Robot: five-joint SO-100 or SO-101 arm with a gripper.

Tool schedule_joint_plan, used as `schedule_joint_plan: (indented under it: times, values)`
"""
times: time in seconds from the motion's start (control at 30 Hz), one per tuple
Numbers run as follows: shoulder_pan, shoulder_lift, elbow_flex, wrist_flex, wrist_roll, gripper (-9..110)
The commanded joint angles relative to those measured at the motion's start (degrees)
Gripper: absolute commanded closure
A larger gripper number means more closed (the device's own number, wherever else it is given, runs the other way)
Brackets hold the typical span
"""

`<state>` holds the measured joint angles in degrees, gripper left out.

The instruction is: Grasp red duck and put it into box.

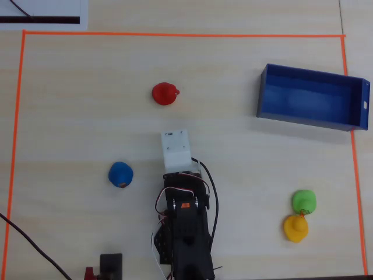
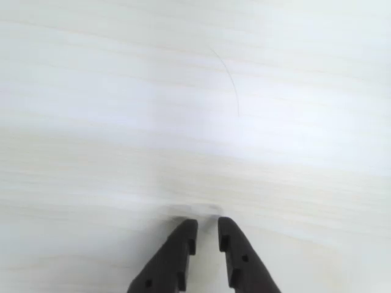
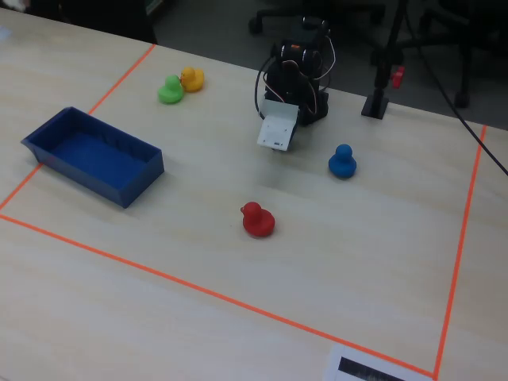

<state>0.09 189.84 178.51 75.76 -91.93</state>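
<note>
The red duck [image 1: 165, 93] sits on the pale wooden table, just beyond and a little left of the arm in the overhead view; in the fixed view the red duck [image 3: 257, 220] is in front of the arm. The blue box [image 1: 315, 121] lies open-topped at the far right; in the fixed view the box [image 3: 119, 185] is at the left. My gripper [image 2: 206, 224] points down at bare table, its black fingers almost together with nothing between them. The white wrist block [image 1: 176, 150] hides it from above. No duck shows in the wrist view.
A blue duck [image 1: 120, 174] sits left of the arm. A green duck [image 1: 303, 201] and a yellow duck [image 1: 295, 227] touch at the near right. Orange tape [image 1: 175, 34] frames the work area. A black stand [image 1: 111, 265] is beside the arm's base.
</note>
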Motion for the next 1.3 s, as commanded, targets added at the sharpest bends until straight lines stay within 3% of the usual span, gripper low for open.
schedule_joint_plan:
  times: [0.0, 0.1, 0.33, 0.57, 0.87, 1.27]
  values:
    - [0.6, -0.1, -0.3, 1.3, -0.4, 101]
    - [0.3, -2.2, -1.4, -3.0, -2.4, 101]
    - [-4.0, -22.7, -20.1, -26.8, -1.6, 101]
    - [-4.0, -52.0, -43.9, -27.7, -3.0, 89]
    - [-0.8, -78.7, -63.0, -31.6, -5.6, 72]
    - [0.4, -98.8, -74.2, -34.8, -4.1, 71]
